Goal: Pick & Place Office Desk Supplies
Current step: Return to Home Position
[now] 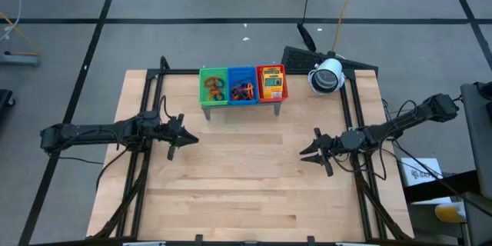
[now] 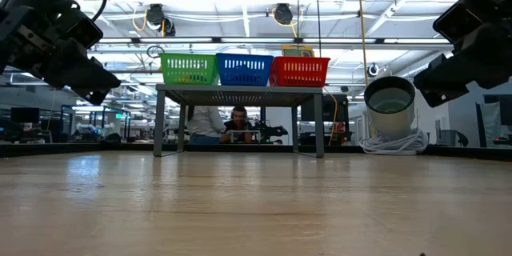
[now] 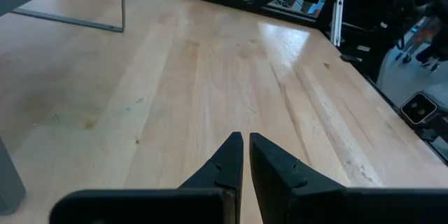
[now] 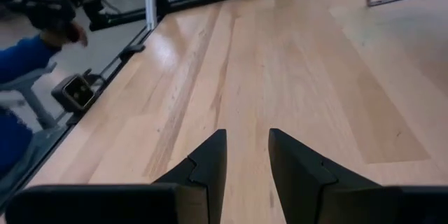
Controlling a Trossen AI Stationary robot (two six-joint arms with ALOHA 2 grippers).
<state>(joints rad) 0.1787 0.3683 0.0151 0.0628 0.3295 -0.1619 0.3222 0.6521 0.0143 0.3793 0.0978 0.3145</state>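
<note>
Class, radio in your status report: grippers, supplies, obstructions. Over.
Left gripper nearly shut, right gripper open, both empty over the table. Supplies in trays on the shelf. Nothing in the way.

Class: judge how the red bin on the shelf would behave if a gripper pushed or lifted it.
Probably light: the red bin has thin slotted plastic walls and seems to hold only a yellow packet. Likely stiff enough to lift by its rim, with some flex. Pushed sideways, it would probably slide along the shelf into the blue bin beside it.
</note>
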